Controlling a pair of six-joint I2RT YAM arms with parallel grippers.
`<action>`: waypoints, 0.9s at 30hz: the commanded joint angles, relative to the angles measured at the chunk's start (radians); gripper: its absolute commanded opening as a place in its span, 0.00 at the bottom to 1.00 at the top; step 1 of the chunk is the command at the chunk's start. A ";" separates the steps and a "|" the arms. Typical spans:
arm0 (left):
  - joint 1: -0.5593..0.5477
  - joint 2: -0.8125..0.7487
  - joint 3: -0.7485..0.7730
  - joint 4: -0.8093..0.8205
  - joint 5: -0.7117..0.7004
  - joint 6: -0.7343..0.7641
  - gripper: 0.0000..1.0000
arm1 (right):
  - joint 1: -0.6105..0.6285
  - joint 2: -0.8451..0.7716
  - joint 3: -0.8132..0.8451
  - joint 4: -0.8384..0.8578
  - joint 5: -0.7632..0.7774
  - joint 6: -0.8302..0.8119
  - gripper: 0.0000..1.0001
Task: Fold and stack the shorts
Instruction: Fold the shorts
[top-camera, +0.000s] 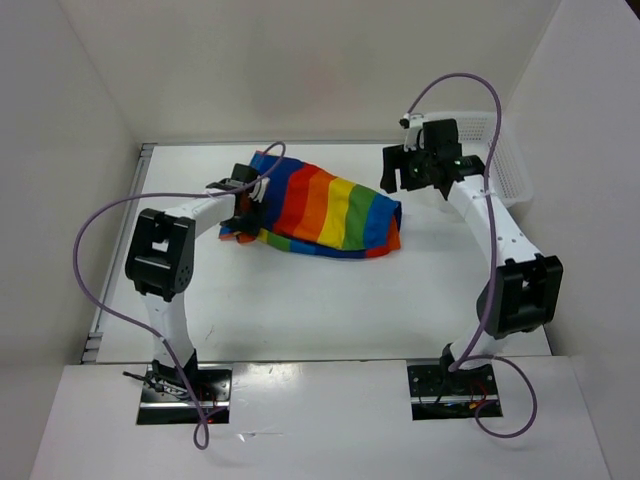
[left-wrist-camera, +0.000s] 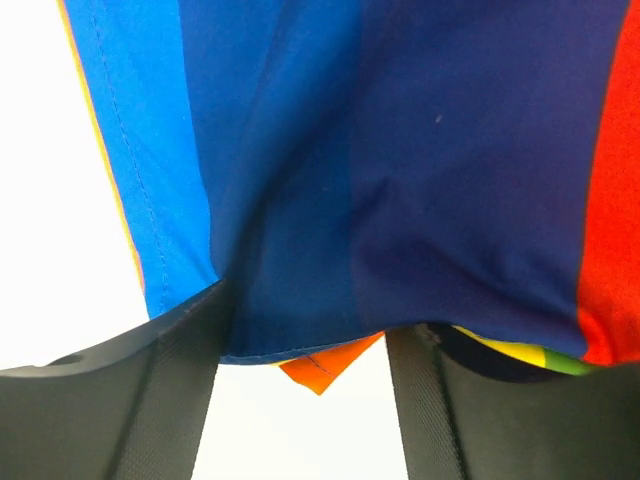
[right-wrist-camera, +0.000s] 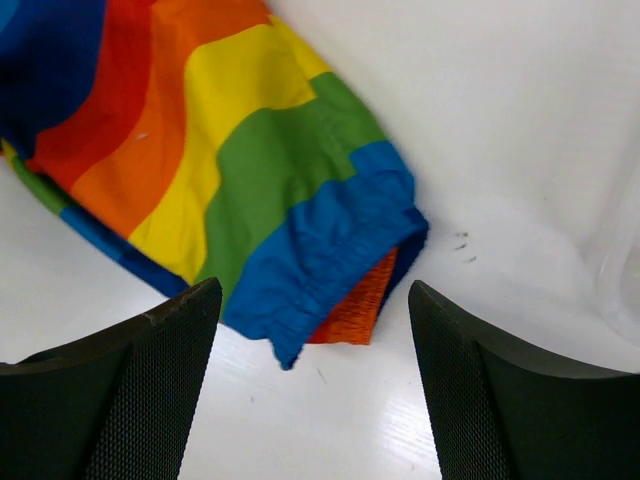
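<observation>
The rainbow-striped shorts (top-camera: 320, 208) lie bunched on the white table, left of centre at the back. My left gripper (top-camera: 252, 200) is at their left, blue end. In the left wrist view its jaws stand apart, and the dark blue hem (left-wrist-camera: 400, 200) lies across them and hides the tips of my left gripper (left-wrist-camera: 305, 335). An orange corner (left-wrist-camera: 320, 372) pokes out below the hem. My right gripper (top-camera: 415, 178) hangs open and empty just right of the shorts. The right wrist view has my right gripper (right-wrist-camera: 315, 300) above their blue gathered end (right-wrist-camera: 330, 250).
A white mesh basket (top-camera: 505, 160) stands at the back right, behind my right arm. White walls close in the table on the left, back and right. The table's front edge (top-camera: 320, 358) runs just ahead of the arm bases.
</observation>
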 joint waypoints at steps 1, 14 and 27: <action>0.021 0.011 -0.027 -0.093 0.008 0.026 0.71 | 0.057 0.074 0.109 0.026 0.078 0.013 0.80; 0.118 -0.299 -0.048 -0.250 0.215 0.026 1.00 | 0.066 0.043 -0.151 0.015 -0.114 0.085 0.78; 0.060 -0.261 -0.225 -0.107 -0.090 0.026 1.00 | 0.053 0.094 -0.171 0.026 0.028 -0.008 0.78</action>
